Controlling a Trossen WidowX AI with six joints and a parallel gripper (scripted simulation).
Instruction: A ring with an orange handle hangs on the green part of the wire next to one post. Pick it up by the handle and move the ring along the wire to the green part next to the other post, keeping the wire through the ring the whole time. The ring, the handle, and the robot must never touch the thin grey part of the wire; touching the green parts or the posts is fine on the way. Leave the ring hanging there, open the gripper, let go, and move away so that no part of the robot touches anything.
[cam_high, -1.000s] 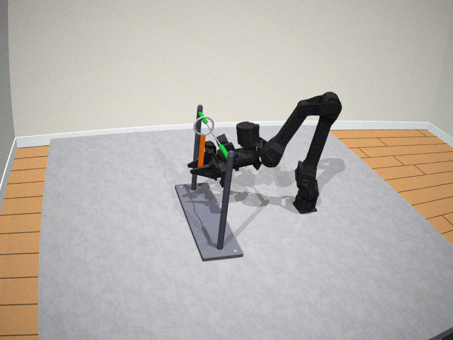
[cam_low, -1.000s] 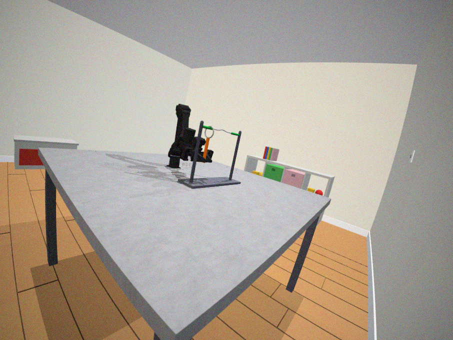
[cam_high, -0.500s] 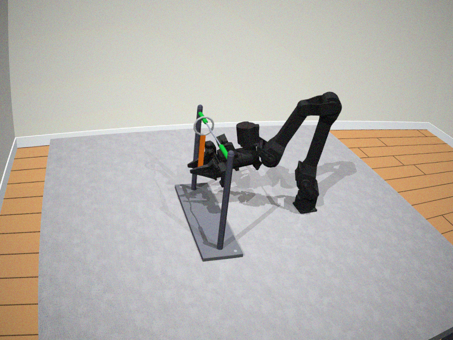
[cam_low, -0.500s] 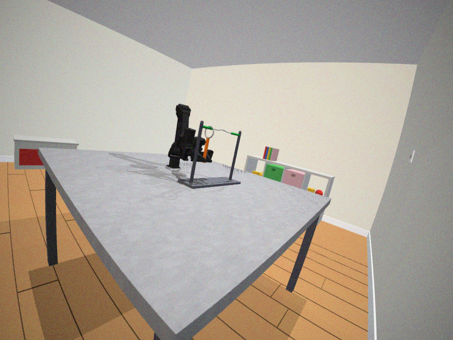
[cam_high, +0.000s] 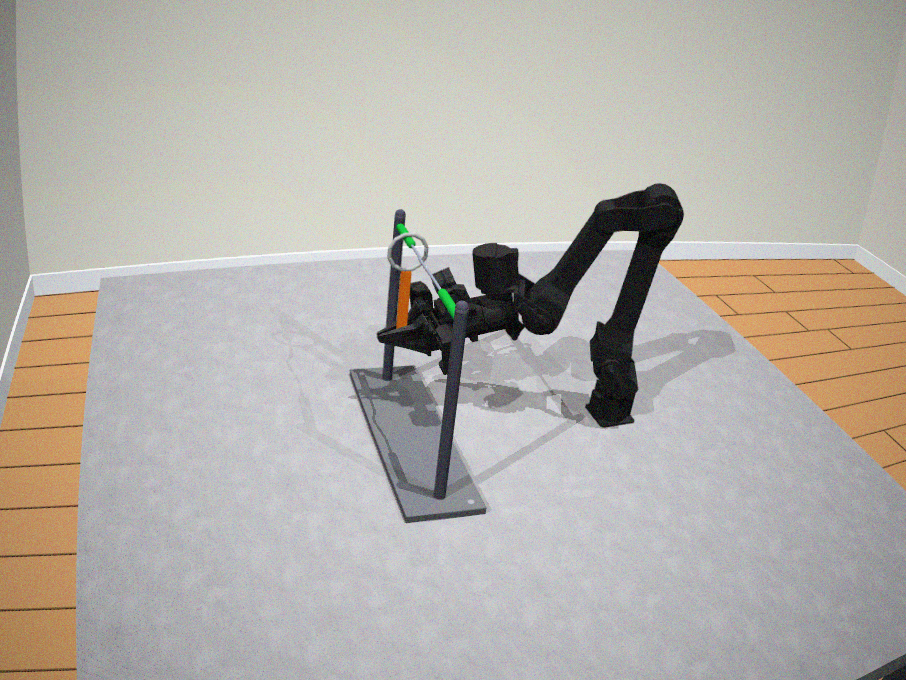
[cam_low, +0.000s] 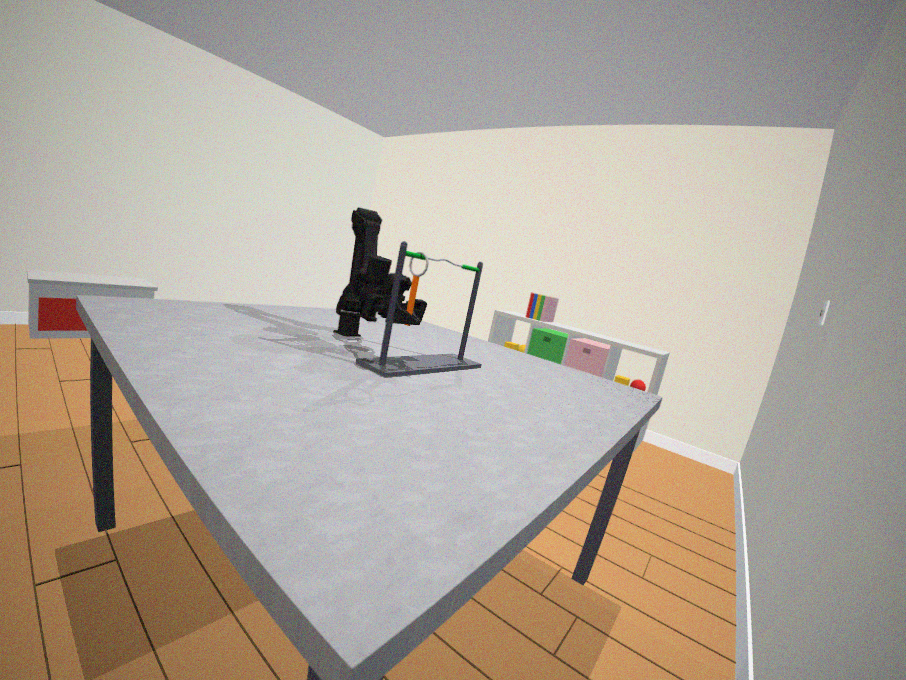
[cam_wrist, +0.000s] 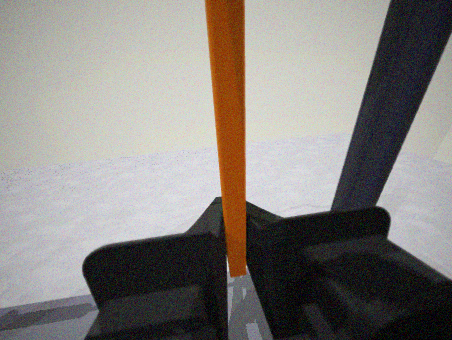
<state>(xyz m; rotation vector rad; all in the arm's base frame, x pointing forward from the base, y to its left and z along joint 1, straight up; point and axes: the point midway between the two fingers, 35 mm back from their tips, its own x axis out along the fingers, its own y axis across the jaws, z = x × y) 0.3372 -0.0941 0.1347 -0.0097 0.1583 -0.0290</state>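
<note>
The grey ring (cam_high: 389, 252) (cam_low: 427, 265) hangs around the wire at the green part (cam_high: 402, 231) (cam_low: 411, 254) beside the far post (cam_high: 392, 314) (cam_low: 390, 314), as the top camera sees it. Its orange handle (cam_high: 404, 292) (cam_low: 414, 289) (cam_wrist: 231, 125) points down, nearly upright. My gripper (cam_high: 387, 334) (cam_low: 419, 318) (cam_wrist: 225, 202) is shut on the handle's lower part, below the wire. The handle's bottom end shows between the fingers in the wrist view. The thin grey wire (cam_high: 426, 267) (cam_low: 443, 260) runs to the other green part (cam_high: 446, 300) (cam_low: 470, 267).
The near post (cam_high: 450, 409) (cam_low: 470, 314) stands at the other end of the dark base plate (cam_high: 409, 439) (cam_low: 431, 363). In the wrist view, a dark post (cam_wrist: 385, 100) rises just right of the handle. The arm reaches in from the right in the top view.
</note>
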